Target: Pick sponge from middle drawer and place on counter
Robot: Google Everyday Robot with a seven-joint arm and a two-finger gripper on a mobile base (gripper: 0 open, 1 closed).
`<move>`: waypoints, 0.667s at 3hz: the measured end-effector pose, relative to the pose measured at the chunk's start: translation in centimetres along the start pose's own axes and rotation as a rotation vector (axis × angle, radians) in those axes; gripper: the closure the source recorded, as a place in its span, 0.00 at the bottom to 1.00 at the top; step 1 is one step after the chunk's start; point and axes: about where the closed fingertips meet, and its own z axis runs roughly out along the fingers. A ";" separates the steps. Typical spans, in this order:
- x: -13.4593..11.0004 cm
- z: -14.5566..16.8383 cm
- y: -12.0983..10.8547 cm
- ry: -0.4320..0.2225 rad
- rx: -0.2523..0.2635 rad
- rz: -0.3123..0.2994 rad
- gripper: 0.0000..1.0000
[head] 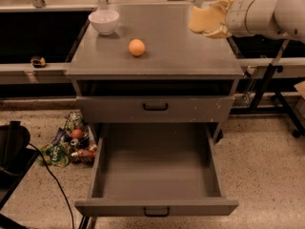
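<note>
Pale sponge (pixel 201 17) clamped in gripper (pixel 210 23) (seemingly above counter (pixel 181 51), right rear), middle drawer (pixel 157 171) pulled out, speckled floor (pixel 267 166)

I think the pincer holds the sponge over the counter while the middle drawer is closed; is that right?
Not quite: the camera view shows the middle drawer pulled open. The pincer does hold the sponge over the counter.
</note>
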 end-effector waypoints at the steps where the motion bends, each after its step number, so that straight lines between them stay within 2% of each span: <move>1: 2.8 1.7 -3.6 -0.014 0.063 0.031 1.00; 2: 3.0 0.7 -6.1 -0.017 0.113 0.033 1.00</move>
